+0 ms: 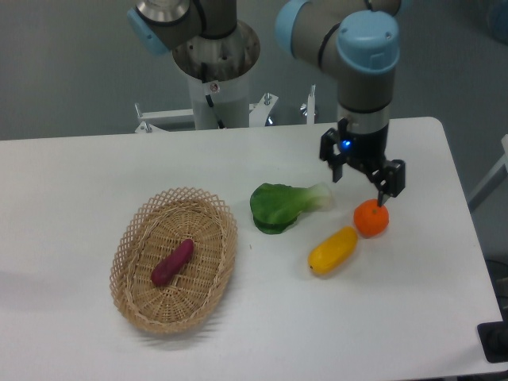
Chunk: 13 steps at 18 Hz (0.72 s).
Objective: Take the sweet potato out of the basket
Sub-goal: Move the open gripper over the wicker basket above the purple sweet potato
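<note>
Plainly, the gripper [361, 175] is hanging empty with fingers apart, far from the sweet potato [173, 262] lying in the basket [132, 226].

Basket [133, 238]: placed on the left part of the table [79, 175], toward the front.
Sweet potato [173, 263]: laid inside the basket, near its middle, angled.
Leafy vegetable [279, 206]: set to the right of the basket, apart from it.
Oblong fruit [333, 250]: positioned in front and to the right of the leafy vegetable.
Round fruit [371, 218]: found just behind and right of the oblong fruit.
Gripper [361, 176]: held above the table, behind the round fruit.
</note>
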Available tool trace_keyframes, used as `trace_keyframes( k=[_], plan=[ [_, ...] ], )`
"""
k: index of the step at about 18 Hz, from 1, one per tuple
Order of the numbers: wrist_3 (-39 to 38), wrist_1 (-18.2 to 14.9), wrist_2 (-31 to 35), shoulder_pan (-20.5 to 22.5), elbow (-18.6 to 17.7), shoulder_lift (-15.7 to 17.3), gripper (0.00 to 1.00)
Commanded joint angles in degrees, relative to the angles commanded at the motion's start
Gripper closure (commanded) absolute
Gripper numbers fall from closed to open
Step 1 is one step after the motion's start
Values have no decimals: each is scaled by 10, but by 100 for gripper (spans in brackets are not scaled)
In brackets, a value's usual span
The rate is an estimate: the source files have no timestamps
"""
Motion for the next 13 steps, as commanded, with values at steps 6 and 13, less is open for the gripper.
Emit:
trace_keyframes(
  k=[6, 13],
  plan=[
    [-151, 31, 5, -72, -9, -28, 0],
    [-155, 32, 5, -155, -38, -42, 0]
  ],
)
